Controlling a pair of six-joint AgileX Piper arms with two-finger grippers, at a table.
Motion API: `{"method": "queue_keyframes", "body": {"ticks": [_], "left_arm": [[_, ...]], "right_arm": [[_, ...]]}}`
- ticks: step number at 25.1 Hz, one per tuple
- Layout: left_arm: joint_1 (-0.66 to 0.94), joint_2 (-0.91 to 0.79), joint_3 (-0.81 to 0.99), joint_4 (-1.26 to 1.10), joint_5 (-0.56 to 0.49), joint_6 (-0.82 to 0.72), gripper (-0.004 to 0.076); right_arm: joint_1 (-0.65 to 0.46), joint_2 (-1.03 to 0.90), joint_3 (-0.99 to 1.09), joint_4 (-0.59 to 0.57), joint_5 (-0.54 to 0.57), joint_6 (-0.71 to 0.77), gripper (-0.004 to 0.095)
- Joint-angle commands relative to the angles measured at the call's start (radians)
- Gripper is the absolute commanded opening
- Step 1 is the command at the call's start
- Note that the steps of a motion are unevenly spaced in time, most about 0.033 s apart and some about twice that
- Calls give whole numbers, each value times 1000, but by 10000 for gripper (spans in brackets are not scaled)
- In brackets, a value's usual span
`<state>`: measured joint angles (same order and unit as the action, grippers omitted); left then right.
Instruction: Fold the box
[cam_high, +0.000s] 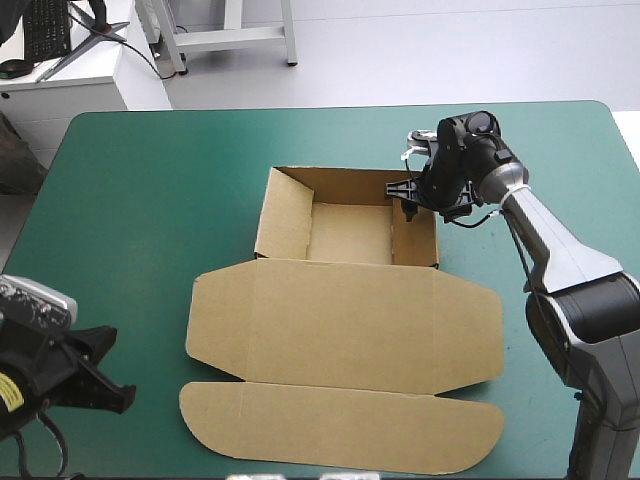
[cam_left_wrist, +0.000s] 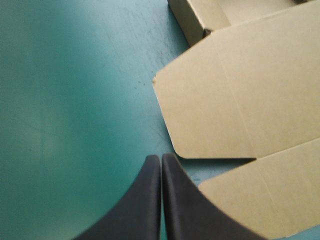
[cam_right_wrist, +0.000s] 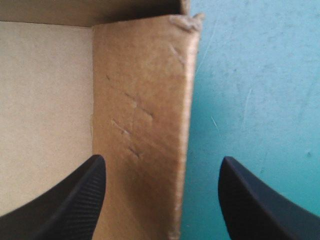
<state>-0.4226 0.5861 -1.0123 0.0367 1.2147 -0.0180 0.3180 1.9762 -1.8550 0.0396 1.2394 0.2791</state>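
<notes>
Right gripper (cam_right_wrist: 160, 165) part open, astride the right wall of the box (cam_high: 340, 320): one black finger inside the tray, the other outside over the teal-green cover (cam_high: 150, 200); wall not pinched. Left gripper (cam_left_wrist: 161, 159) clenched tight, empty, high over bare cover, flat lid flaps just ahead and beside it. Box mid-table, tray walls raised, lid flat.

Bright, even overhead light: pale sheen on the teal-green cover (cam_left_wrist: 85, 60) ahead of the left gripper (cam_left_wrist: 161, 159), shade on the box (cam_right_wrist: 135, 12) wall ahead of the right gripper (cam_right_wrist: 162, 162), shadows soft.
</notes>
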Motion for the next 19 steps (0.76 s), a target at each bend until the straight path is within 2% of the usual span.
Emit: {"method": "queue_keyframes", "body": {"ticks": [1,2,3,4,5,7,19], "left_arm": [[-5,-108,150,-8,-101,-41,-10],[-5,-145,190,-12,-100,-59,-10],[-5,-191,246,-20,-100,-89,-10],[-5,-208,266,-20,-105,-98,-10],[-5,-238,300,-20,-107,-105,-10],[-5,-275,335,-20,-108,-105,-10],[-5,-358,413,7,-93,-105,-10]], "right_arm": [[-2,-42,-22,18,16,-5,575],[-2,-42,-22,27,16,-10,528],[-2,-40,-22,36,16,-12,398],[-2,-40,-22,36,16,-12,328],[-2,-39,-22,36,16,-18,168],[-2,-39,-22,36,16,-49,-17],[-2,-48,-22,39,16,-42,-14]]}}
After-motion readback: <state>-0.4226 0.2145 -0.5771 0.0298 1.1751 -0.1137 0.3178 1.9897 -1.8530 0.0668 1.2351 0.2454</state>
